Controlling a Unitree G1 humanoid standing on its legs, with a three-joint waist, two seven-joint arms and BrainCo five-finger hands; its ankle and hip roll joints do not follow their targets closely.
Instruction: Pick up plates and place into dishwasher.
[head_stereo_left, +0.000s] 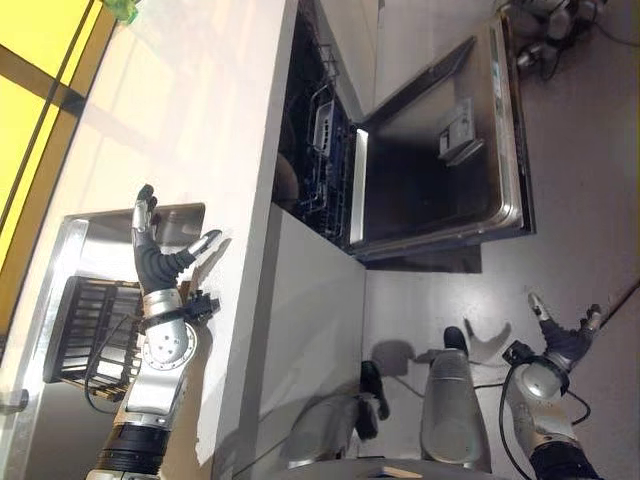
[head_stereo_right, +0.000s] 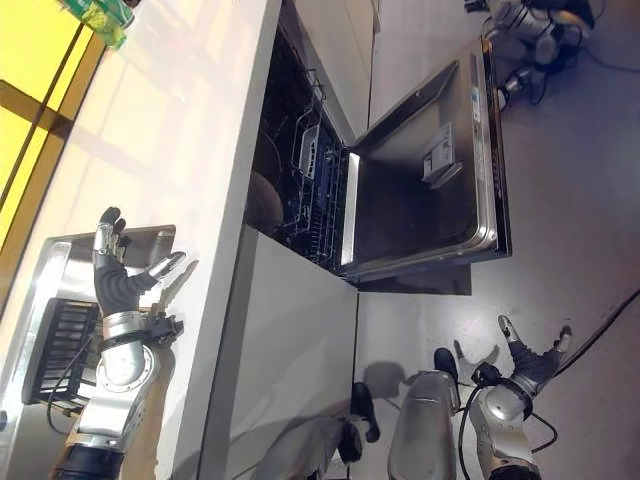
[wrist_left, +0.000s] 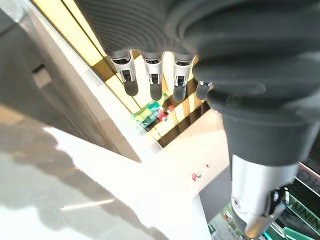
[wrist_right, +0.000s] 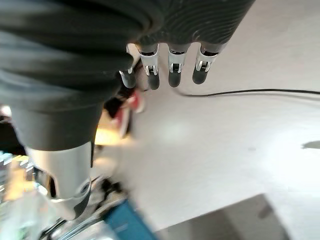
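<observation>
The dishwasher stands open, its door (head_stereo_left: 440, 190) folded down over the floor. Its dark lower rack (head_stereo_left: 320, 170) holds a white cutlery basket (head_stereo_left: 325, 122), and a brownish round dish (head_stereo_right: 265, 200) shows deep inside. My left hand (head_stereo_left: 152, 262) is open with straight fingers (wrist_left: 150, 80) and holds nothing. It hovers over the edge of the steel sink (head_stereo_left: 85, 250) set in the white counter (head_stereo_left: 200, 120). My right hand (head_stereo_left: 560, 340) is open and empty too, low over the grey floor, well short of the dishwasher door. I cannot make out a plate on the counter.
A dark slatted drying rack (head_stereo_left: 90, 330) lies in the sink beside my left arm. A green packet (head_stereo_left: 125, 10) sits at the counter's far end by the yellow wall. A white cabinet panel (head_stereo_left: 310, 330) adjoins the dishwasher opening. Another robot (head_stereo_right: 530, 25) stands beyond the door.
</observation>
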